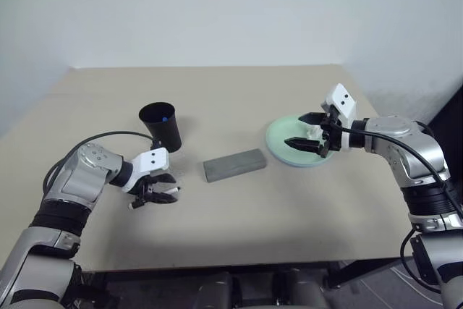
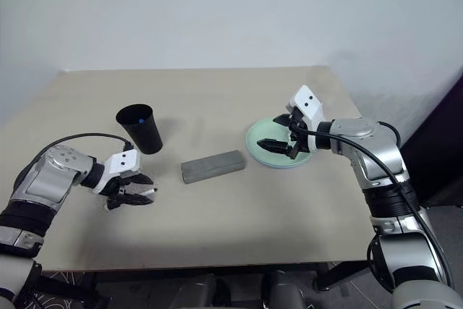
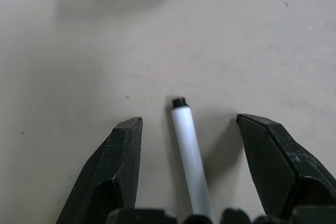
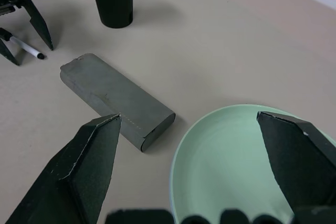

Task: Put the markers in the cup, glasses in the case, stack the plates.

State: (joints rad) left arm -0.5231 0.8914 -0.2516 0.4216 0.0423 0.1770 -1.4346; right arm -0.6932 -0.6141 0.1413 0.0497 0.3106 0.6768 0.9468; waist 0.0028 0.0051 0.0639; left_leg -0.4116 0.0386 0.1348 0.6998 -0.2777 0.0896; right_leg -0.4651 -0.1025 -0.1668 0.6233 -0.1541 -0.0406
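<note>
Straddling the black-capped marker (image 3: 188, 145) on the desk (image 1: 239, 99), the left tool (image 1: 153, 195) gapes; light, slick, rollable, best pinched mid-barrel. Right tool (image 1: 309, 134) spread wide.

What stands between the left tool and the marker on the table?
Nothing visible does. The left tool is open, and the marker lies on the bare table between its two fingers, apart from both.

cup (image 1: 162, 125) at left, case (image 1: 234, 165) in the middle, stacked plates (image 1: 281, 142) at right — marker (image 3: 188, 153) before the cup.
</note>
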